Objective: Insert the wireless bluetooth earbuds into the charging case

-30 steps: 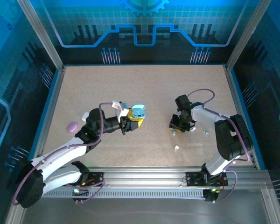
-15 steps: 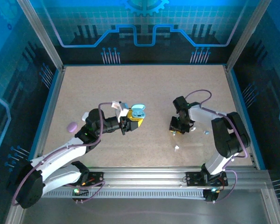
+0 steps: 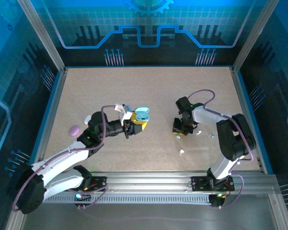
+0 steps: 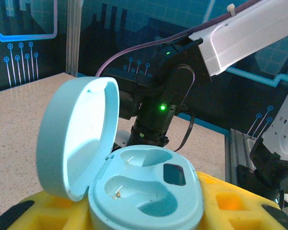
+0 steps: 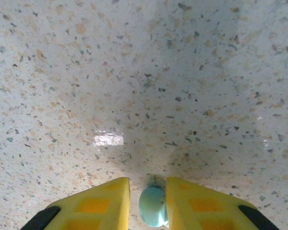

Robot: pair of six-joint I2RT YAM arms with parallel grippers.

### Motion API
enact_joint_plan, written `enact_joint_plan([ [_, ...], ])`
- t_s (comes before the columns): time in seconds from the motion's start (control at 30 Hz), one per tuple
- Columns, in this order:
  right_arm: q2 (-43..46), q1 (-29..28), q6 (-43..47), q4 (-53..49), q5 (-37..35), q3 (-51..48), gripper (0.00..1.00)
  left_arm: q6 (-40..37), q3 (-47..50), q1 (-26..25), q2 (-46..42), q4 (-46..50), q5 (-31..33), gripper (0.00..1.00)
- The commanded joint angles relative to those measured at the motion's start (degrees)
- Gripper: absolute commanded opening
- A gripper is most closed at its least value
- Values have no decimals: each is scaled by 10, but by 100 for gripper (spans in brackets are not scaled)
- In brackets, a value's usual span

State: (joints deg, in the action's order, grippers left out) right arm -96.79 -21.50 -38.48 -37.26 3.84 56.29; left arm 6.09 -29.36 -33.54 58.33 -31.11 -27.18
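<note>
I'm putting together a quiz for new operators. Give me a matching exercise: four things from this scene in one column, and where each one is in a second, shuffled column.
Things
1. charging case
2. pale blue earbud
3. purple case
4. white earbud

Places
A. loose on the table, on the near side of the right pincer
B. between the fingers of the right pincer
C. lid open, held in the left pincer
D. on the table, left of the left arm

Pairs: 1-C, 2-B, 3-D, 4-A

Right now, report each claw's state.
Left claw: closed on the open blue case.
Right claw: straddling a pale blue earbud; grip cannot be told.
</note>
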Motion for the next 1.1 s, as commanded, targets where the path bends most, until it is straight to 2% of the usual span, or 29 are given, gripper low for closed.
enact_joint_plan([
  [0.0, -13, -13, 11, -26, -9, 18, 28, 0, -5, -1, -8, -2, 4, 36],
  [0.4, -39, -34, 34, -79, -55, 51, 28, 1, -5, -2, -7, -3, 4, 36],
  [0.7, -53, -44, 62, -94, -63, 63, 28, 2, -4, -2, -5, -4, 4, 36],
  [1.07, -70, -53, 79, -110, -66, 80, 24, 3, -3, -1, -5, -4, 5, 36],
])
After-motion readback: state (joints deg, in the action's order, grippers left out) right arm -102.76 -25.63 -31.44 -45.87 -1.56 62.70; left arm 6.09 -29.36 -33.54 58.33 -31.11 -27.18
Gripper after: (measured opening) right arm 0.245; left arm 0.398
